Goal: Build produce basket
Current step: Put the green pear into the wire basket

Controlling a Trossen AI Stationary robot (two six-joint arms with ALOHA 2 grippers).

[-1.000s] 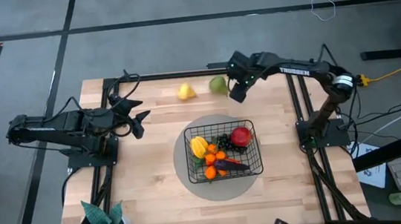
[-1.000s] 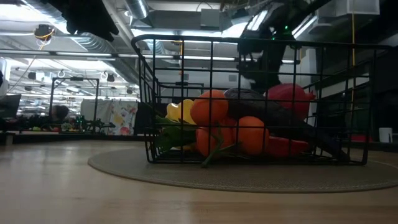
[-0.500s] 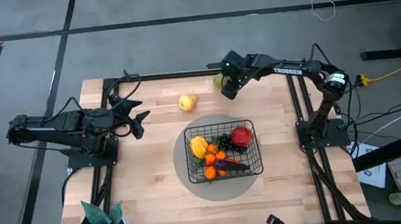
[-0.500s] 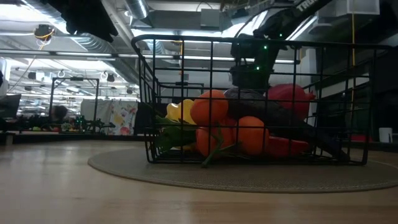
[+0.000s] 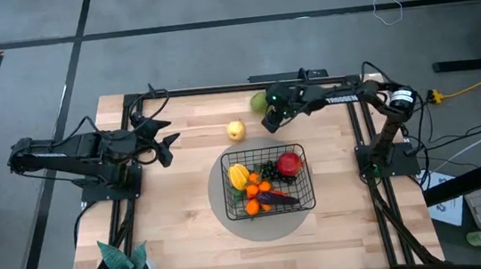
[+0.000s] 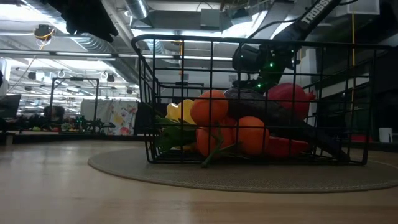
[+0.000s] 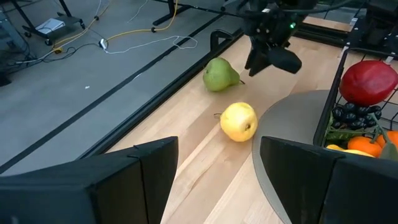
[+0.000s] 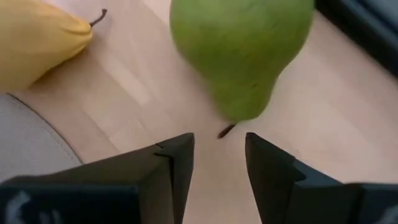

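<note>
The black wire basket point(image 5: 307, 201) stands on a round grey mat and holds a red apple point(image 5: 289, 162), a yellow ridged fruit point(image 5: 239, 175), dark grapes, oranges and an eggplant. A yellow pear point(image 5: 236, 130) lies on its side on the wood just beyond the mat. A green pear point(image 5: 259, 102) lies near the table's far edge. My right gripper point(image 5: 271, 120) hovers beside the green pear point(image 8: 242, 50), open by a narrow gap point(image 8: 219, 146), with the stem just ahead of its fingertips. My left gripper point(image 5: 168, 142) waits open at the table's left point(image 7: 217, 149).
The mat point(image 5: 217, 168) lies around the basket at the table's middle. A potted plant point(image 5: 124, 265) stands at the near left corner. Bare wood lies left of the basket and along the near edge. In the low view the basket point(image 6: 144, 93) fills the middle.
The yellow pear has rolled from near the far edge toward the basket, coming to lie by the mat. My right gripper came down low beside the green pear. The green pear stayed where it was.
</note>
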